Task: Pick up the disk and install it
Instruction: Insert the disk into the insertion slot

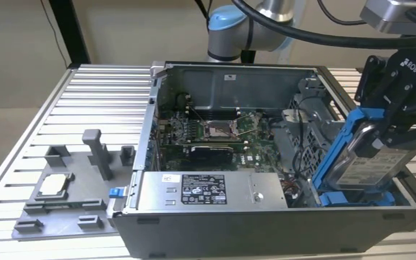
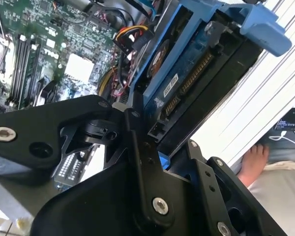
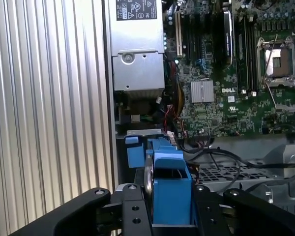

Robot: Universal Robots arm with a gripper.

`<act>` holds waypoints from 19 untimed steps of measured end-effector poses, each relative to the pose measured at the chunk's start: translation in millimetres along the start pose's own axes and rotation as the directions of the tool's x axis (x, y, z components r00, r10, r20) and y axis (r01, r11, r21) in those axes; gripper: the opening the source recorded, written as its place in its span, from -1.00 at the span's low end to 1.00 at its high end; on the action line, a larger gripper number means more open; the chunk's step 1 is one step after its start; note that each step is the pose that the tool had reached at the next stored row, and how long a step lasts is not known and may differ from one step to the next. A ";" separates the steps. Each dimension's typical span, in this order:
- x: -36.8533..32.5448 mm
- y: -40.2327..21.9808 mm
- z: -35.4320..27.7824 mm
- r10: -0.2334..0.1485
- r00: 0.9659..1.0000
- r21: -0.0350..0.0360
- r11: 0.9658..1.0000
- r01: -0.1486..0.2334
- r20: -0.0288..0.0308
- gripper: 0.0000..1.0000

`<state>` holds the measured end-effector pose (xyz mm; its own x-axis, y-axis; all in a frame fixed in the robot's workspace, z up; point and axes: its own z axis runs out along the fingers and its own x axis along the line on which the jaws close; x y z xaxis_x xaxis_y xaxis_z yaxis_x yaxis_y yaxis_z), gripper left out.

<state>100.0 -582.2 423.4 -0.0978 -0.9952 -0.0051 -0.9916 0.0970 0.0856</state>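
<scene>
gripper (image 1: 390, 132) around flat blue-framed metal disk (image 1: 369, 167)

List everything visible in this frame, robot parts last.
table: one, slatted metal, under everything.
computer case: one, grey, open, on the table.
power supply: one, silver with white label, inside the case along its near wall.
motherboard: one, green, inside the case.
fixture: one, grey, on the table at the exterior view's left.
chip: one, silver square, on the fixture.
disk: one, silver-grey in blue bracket, tilted, at the exterior view's right.
arm: one, grey and light blue, behind the case.
gripper: one, black, shut on the disk.
</scene>
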 end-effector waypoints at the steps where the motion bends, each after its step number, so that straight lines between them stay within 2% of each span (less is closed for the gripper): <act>1: 0.4 -0.1 -0.6 0.000 1.000 -0.006 1.000 0.000 0.000 -1.00; 2: 0.8 0.0 -1.2 0.000 1.000 -0.012 1.000 0.000 -0.001 -1.00; 3: 1.0 0.1 -1.4 0.000 1.000 -0.015 1.000 0.000 -0.001 -1.00; 5: 1.0 0.1 -1.4 0.000 1.000 -0.015 1.000 0.000 -0.001 -1.00; 8: 1.2 -0.5 0.0 0.000 1.000 -0.022 1.000 0.000 -0.002 -1.00; 12: 1.2 -3.0 3.2 0.001 1.000 -0.027 1.000 -0.001 -0.002 -1.00; 14: 1.4 -4.1 3.2 0.001 1.000 -0.032 0.999 -0.001 -0.001 -1.00; 16: 1.1 -7.1 5.6 0.001 1.000 -0.036 0.999 -0.001 -0.001 -1.00; 19: 0.7 -11.6 10.5 0.001 1.000 -0.038 0.999 -0.001 -0.002 -1.00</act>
<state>110.6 -583.9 411.9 -0.0982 -0.9952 -0.0034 -0.9876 0.0970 0.1232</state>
